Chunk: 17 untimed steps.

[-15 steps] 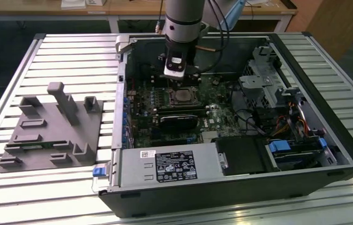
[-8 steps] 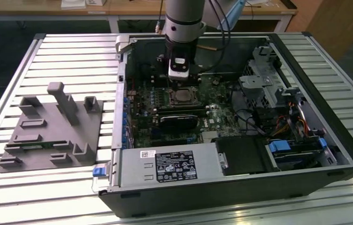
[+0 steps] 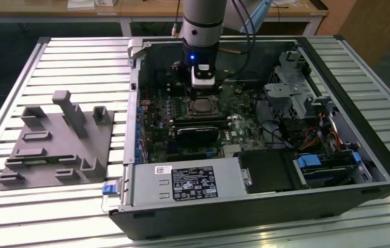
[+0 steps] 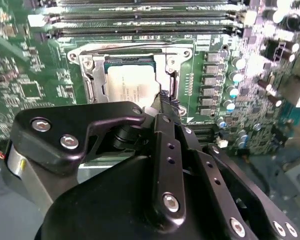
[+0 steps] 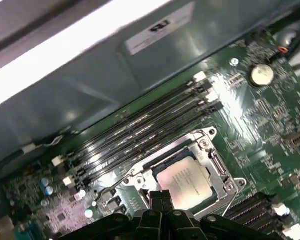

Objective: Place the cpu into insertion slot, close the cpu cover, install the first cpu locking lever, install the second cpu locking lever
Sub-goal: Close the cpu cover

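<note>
Black two-finger gripper (image 4: pixel 165 102), nearest the lens in the second wrist view, is sitting with fingertips pressed together, gripping nothing visible, just beside the cover's edge. Small square silvery-topped cpu (image 4: pixel 132 85) is lying seated in the metal-rimmed square insertion slot (image 4: pixel 135 49); thin silvery cpu cover frame (image 4: pixel 96 75) is lying down around it.

Judgement: lever step in hand. Thin wire lever (image 5: pixel 115 187) is standing off the green circuit board (image 5: pixel 260 120), seemingly unlatched; latching is calling for a steady downward, sideways push. In the exterior view the gripper is hanging at the socket's 12 o'clock.

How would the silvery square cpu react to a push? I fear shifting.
The silvery square cpu looks rigid, probably not flexing. The thin metal cover frame surrounds it, so it likely won't slide. Its smooth top seems slippery.
</note>
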Each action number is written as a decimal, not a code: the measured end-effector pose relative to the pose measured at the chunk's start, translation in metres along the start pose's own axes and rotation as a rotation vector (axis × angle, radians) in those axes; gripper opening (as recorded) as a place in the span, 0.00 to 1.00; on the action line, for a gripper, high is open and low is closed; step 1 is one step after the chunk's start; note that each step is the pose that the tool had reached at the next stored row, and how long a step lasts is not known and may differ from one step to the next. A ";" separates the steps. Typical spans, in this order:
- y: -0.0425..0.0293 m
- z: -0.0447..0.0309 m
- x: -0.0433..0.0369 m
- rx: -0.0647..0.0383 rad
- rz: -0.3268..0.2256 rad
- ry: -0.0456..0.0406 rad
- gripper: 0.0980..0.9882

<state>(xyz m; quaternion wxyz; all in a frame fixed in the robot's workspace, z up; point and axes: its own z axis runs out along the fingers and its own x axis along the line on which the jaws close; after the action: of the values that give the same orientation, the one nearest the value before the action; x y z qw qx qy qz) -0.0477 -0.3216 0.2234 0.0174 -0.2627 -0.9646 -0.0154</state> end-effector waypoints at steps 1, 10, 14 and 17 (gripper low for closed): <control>0.0000 0.0000 0.0000 0.001 -0.019 0.0004 0.01; 0.0000 0.0002 0.0000 0.008 -0.182 0.0038 0.01; 0.0000 0.0008 -0.0001 0.010 -0.254 0.0040 0.01; -0.0001 0.0018 -0.0001 0.008 -0.300 -0.0051 0.01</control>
<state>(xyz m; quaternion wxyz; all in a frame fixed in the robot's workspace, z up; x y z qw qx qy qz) -0.0477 -0.3217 0.2216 0.0134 -0.1155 -0.9931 -0.0135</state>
